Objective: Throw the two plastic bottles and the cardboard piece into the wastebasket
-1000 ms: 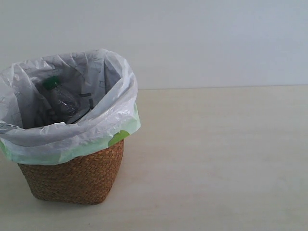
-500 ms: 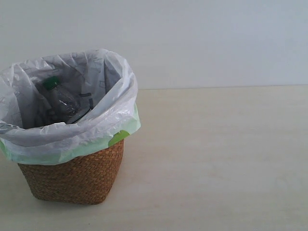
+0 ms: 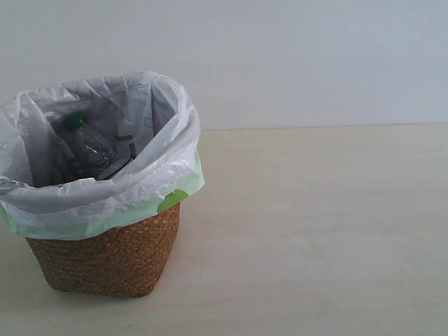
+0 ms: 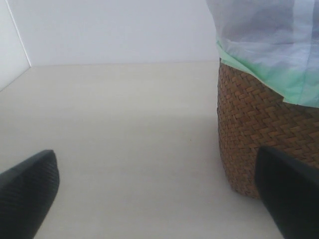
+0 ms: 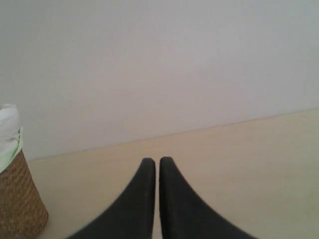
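The wicker wastebasket [image 3: 112, 255] with its white bag stands at the left of the exterior view. Inside it lies the smaller clear bottle with the green cap [image 3: 85, 142]. The larger bottle and the cardboard piece are hidden or out of view. Neither arm shows in the exterior view. In the left wrist view my left gripper [image 4: 159, 199] is open, its fingers [image 4: 27, 191] wide apart over bare table, one beside the wastebasket [image 4: 254, 119]. In the right wrist view my right gripper [image 5: 157, 164] is shut on nothing, well above the table, with the wastebasket [image 5: 17, 209] off to one side.
The pale wooden table [image 3: 315, 231] stretches to the right of the basket. A plain white wall [image 3: 280, 56] closes the back.
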`<state>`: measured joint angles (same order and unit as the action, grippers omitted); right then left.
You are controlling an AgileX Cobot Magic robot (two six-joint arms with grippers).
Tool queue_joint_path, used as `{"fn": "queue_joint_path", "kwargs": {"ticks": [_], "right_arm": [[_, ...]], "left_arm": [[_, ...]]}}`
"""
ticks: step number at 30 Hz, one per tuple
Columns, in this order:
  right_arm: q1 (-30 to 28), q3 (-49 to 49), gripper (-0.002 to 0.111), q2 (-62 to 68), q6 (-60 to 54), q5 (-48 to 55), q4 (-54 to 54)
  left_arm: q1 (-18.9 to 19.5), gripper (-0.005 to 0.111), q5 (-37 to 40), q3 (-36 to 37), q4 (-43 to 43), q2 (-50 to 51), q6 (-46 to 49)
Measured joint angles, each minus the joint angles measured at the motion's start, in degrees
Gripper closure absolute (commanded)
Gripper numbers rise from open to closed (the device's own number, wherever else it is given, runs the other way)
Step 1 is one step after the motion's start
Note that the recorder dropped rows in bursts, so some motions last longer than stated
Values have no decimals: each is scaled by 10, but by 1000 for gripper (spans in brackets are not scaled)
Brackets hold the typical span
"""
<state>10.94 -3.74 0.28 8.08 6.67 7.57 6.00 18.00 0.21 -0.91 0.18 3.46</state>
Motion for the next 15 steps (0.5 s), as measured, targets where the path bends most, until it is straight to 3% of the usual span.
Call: {"fn": "queue_joint_path", "kwargs": {"ticks": [15], "right_arm": [[0, 35, 108, 0, -16, 0, -22]], "left_arm": [[0, -1, 0, 0, 0, 0, 0]]}}
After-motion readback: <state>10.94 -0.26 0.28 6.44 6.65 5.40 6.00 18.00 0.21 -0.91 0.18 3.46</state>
